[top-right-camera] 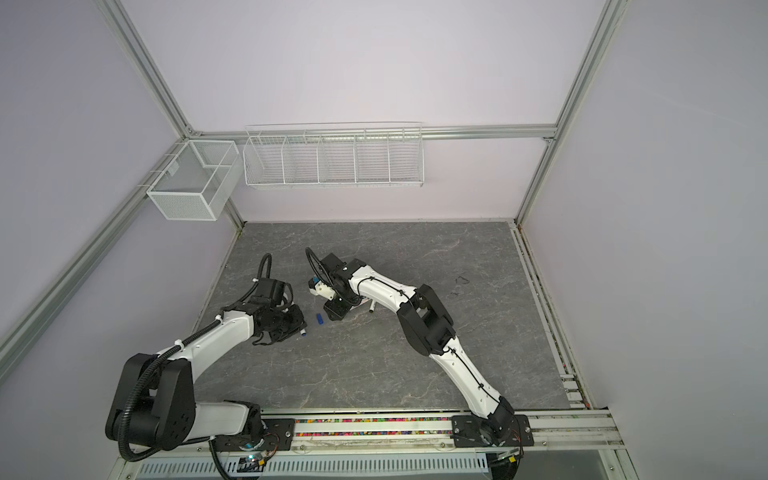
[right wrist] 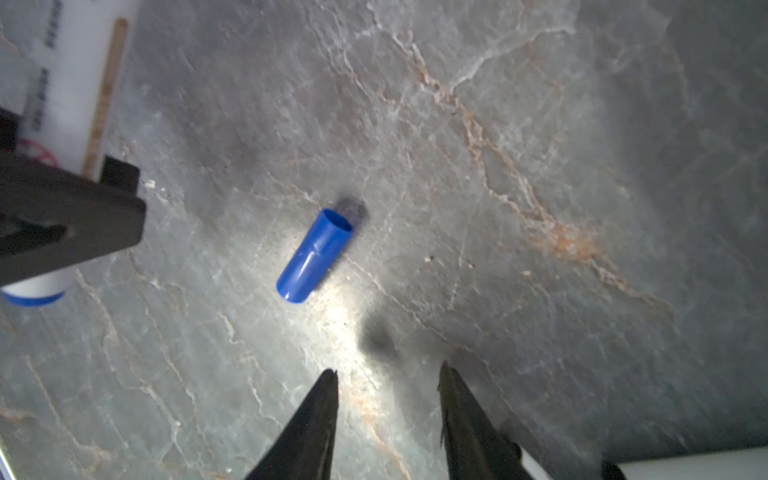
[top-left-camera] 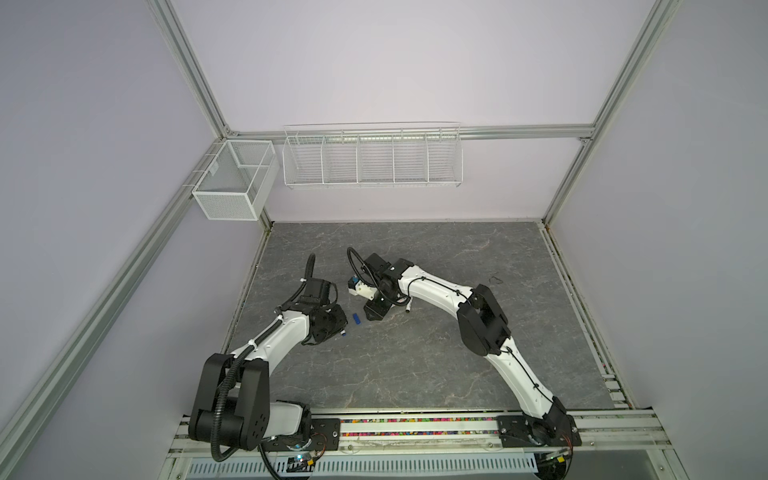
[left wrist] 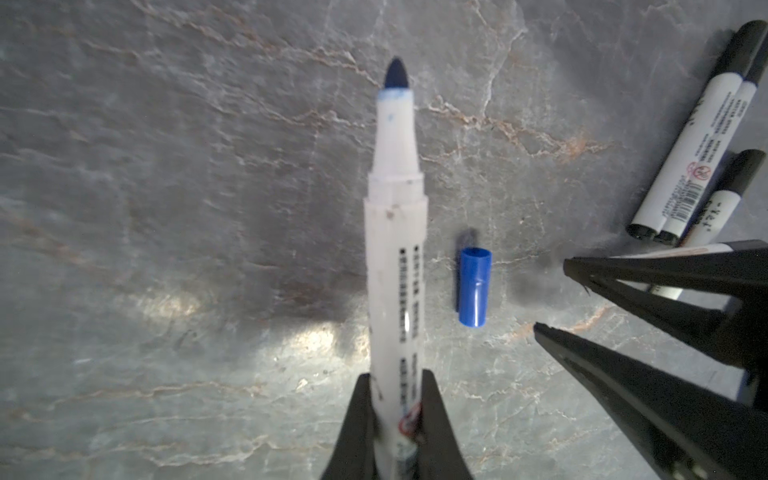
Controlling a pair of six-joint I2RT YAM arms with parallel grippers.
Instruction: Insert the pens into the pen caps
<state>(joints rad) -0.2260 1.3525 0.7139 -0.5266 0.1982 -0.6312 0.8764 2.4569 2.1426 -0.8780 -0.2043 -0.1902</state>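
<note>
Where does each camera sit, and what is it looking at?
Top views: high above the arms' bases, looking down at the grey table; both arms show whole.
Left wrist: on the left arm, looking along the left hand, shut on the blue pen.
Right wrist: on the right arm, looking past the open right hand at the table.
Shared: both wrist views show the blue cap lying on the table.

Both arms pair glossy white link shells with matte black joint housings. The left arm [top-left-camera: 274, 336] wears a ribbed black conduit [top-left-camera: 215, 424] fastened by white zip ties [top-left-camera: 252, 344]; the right arm [top-left-camera: 432, 291] has a thin black cable [top-left-camera: 524, 371] running along its shell. Black base plates [top-left-camera: 515, 428] show small screw holes. The left tool [left wrist: 397, 374] and right tool [right wrist: 387, 368] end in slim, tapered black fingers [right wrist: 316, 415].
</note>
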